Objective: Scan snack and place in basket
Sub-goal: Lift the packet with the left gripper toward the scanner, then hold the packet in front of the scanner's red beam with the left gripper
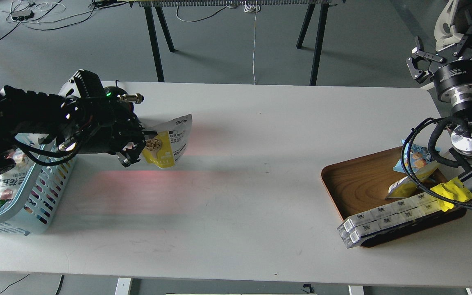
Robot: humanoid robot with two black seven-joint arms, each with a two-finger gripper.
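The snack (pixel 169 142), a yellow pouch with a white top and a round picture of brown nuggets, hangs tilted above the table's left part. My left gripper (pixel 142 141) is shut on its left edge and holds it clear of the table. The light blue basket (pixel 41 198) stands at the table's left edge, under my left forearm and just left of the pouch. It holds some packets. My right gripper (pixel 445 49) is raised at the far right beyond the table's corner. Its black fingers are spread and hold nothing.
A brown wooden tray (pixel 355 184) at the right front holds long white boxes (pixel 383 219), a light blue snack bag (pixel 414 157) and a yellow packet (pixel 412 184). My right arm's cables hang over it. Red light patches (pixel 137 176) lie on the white table.
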